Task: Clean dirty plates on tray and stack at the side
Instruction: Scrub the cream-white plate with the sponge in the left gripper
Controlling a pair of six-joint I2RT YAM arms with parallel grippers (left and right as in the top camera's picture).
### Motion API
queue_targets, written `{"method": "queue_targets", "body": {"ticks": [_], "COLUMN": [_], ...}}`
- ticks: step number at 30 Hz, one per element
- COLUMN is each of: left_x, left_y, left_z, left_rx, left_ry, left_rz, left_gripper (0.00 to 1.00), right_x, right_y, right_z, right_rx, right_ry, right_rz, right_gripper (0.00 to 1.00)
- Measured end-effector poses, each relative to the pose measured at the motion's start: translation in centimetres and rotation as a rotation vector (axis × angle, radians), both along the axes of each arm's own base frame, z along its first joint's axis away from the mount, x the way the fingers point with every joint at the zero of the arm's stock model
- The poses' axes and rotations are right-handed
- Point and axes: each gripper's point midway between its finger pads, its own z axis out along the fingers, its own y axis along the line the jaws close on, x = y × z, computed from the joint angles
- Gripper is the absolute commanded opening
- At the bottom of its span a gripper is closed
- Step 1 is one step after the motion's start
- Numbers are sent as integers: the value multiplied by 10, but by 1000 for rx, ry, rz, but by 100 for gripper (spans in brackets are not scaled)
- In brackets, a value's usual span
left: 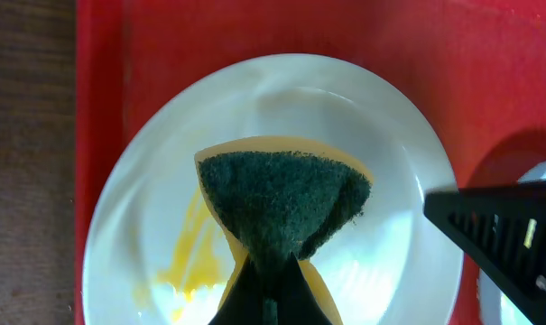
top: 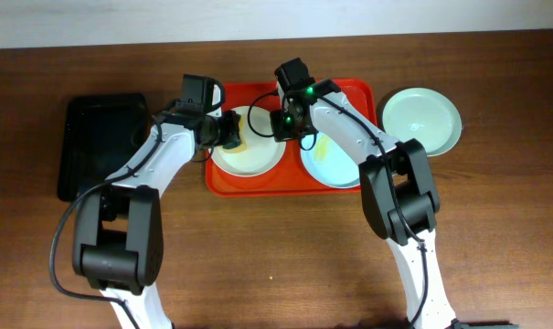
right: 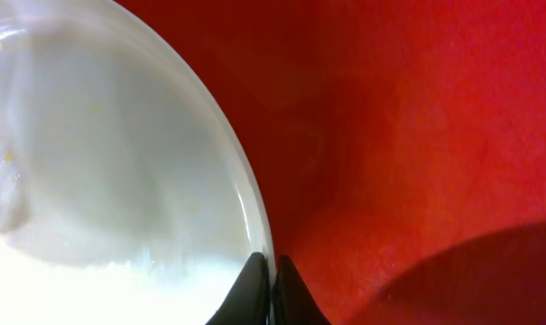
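Observation:
A white plate [top: 254, 155] with a yellow smear lies at the left of the red tray [top: 349, 91]. A pale blue-green plate [top: 329, 164] lies at its right. A third pale plate [top: 424, 119] rests on the table right of the tray. My left gripper [top: 228, 133] is shut on a yellow sponge with a green scouring face [left: 282, 203], held over the white plate [left: 363, 117] beside the smear [left: 193, 262]. My right gripper [top: 283, 125] is shut on the white plate's rim [right: 254, 217], as the right wrist view [right: 270, 271] shows.
A black tray [top: 98, 137] lies on the wooden table to the left of the red tray. The right arm's body [left: 503, 230] reaches into the left wrist view at the right. Red tray floor [right: 417, 135] fills the right part of the right wrist view.

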Motion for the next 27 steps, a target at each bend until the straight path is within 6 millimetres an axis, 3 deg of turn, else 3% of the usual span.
{"method": "queue_targets", "body": {"ticks": [2,5,7,10,12,14,17,22,23,27], "left_x": [7,4,4,0,-2,0,9,-2,-4,-6], "left_y": [-1,-6,-6,18,41,49,24,-36,-42,-37], "left_z": [-4,-32,-37,-41,-36,-24,-1,4,4,-2], "left_rx": [-7,-1,9,162,275,311,200,81,73,95], "left_ry": [-17,35,38,62,63,35,-30,-40,-39,-31], "left_rz": [18,27,28,84,125,147,99,-36,-50,-38], "left_gripper": [0,0,0,0,0,0,0,0,0,0], "right_x": [-1,-1,-2,-4,-4,-4,-4,-4,-4,-4], "right_y": [0,0,-1,0,0,0,0,0,0,0], "right_z": [0,0,0,0,0,0,-1,-1,-1,-1], "right_rx": [2,3,3,7,7,7,7,7,7,7], "right_ry": [6,11,15,25,25,25,27,27,28,28], "right_rz": [-12,-19,-22,-25,-26,-26,-28,-29,-29,-29], "right_gripper": [4,4,4,4,4,4,4,4,4,4]}}
